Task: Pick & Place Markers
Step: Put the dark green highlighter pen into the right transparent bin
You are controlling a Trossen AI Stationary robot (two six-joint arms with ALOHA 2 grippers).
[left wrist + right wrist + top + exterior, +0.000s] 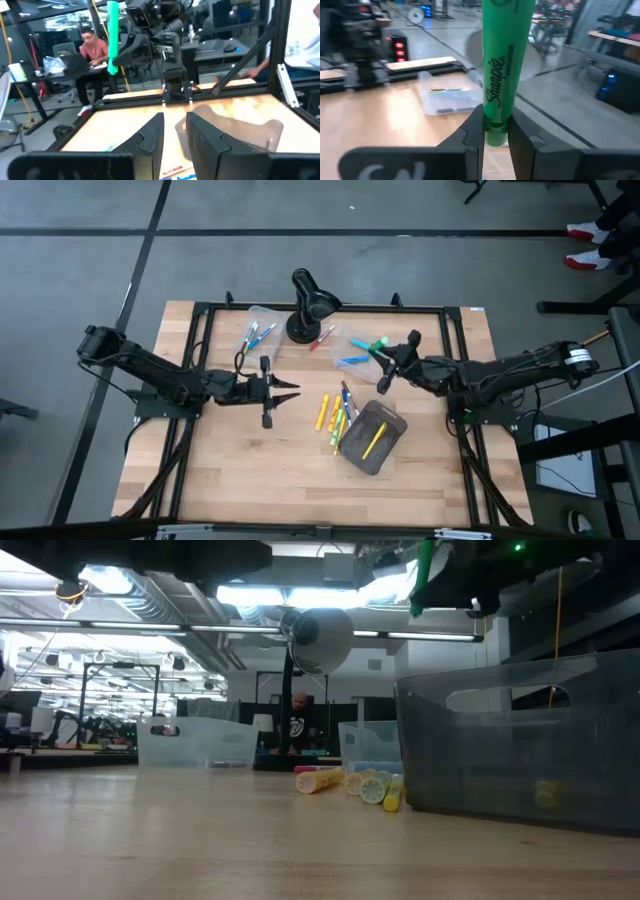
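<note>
1. While the right gripper (496,131) hangs above the clear plastic bin (362,348) on the right of the black desk lamp (310,304), its two dark fingers pinch a green highlighter marker (501,65) by its lower end, the barrel standing up between them.
2. Seen from above, that green marker (378,344) sits over the right-hand bin, where blue and green markers already lie.
3. Over bare wood on the left of the light wooden table (250,470), the left gripper (288,390) points toward the middle; its fingers (150,137) stand slightly apart with nothing between them.
4. A second clear plastic bin (260,328), left of the lamp, holds several thin pens in blue and green.
5. One red marker (322,338) lies on the wood between the lamp base and the right-hand bin.
6. A loose cluster of yellow, green and orange markers (335,416) lies near the table's middle, just beside a dark grey translucent container (388,442).
7. One yellow marker (374,440) rests inside that grey container.
8. Beyond the table, a person (92,50) sits at a desk.
</note>
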